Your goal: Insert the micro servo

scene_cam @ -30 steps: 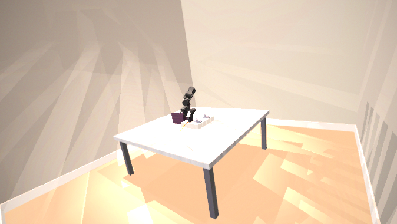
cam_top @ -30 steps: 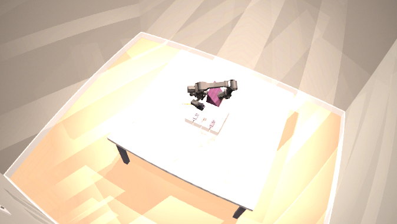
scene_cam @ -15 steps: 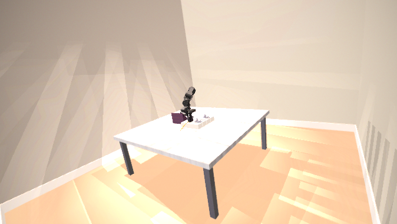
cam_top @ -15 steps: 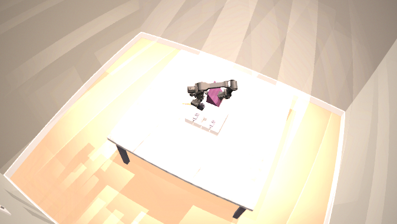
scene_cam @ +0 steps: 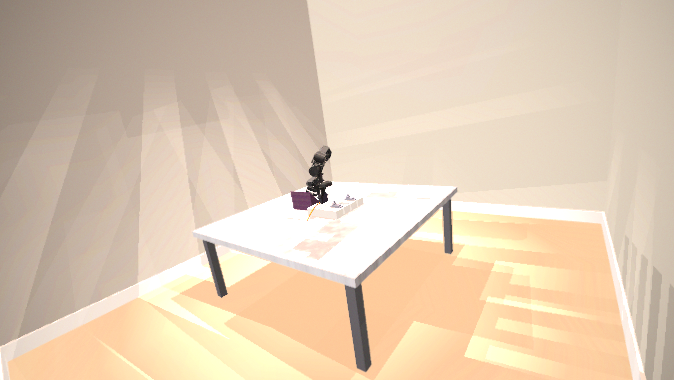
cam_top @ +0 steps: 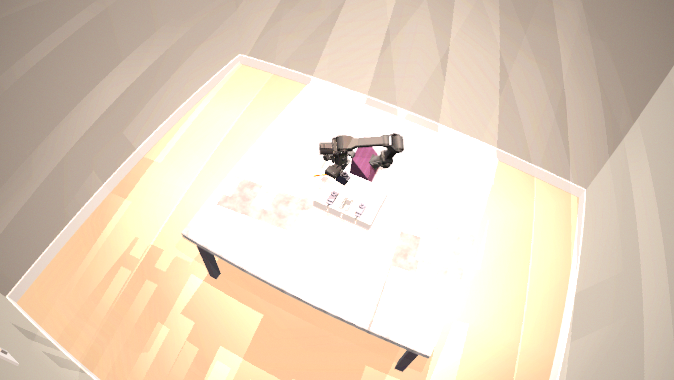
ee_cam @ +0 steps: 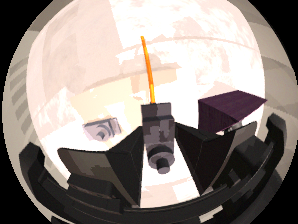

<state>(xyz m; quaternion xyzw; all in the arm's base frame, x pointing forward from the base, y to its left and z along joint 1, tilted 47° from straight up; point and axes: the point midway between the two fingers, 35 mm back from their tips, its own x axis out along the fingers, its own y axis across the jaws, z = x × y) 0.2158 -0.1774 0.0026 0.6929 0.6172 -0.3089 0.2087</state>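
1. Your largest item is the white square table on dark grey legs, standing on a pale orange floor inside beige walls. Bright light washes out most of the table top in the top view.

2. Next, the dark grey jointed arm. From above you see it bent over the far half of the table, its wrist end low toward the table top. In the exterior view it rises above everything else on the table.

3. The purple box stands just beside the arm, partly beneath its links in the top view. The wrist view shows you its dark corner at right.

4. The white flat deck block with servo pockets lies just in front of the arm. You can make out small servo shapes set along its top; which pocket is the marked one you cannot tell.

5. The dark two-fingered gripper is pinching the small dark grey micro servo. In the wrist view you see the dark fingers closed in on either side of its body.

6. The servo is beside the deck, not in a pocket. Whether it touches the table top you cannot tell.

7. Smallest, the thin orange servo cable runs straight away from the servo.
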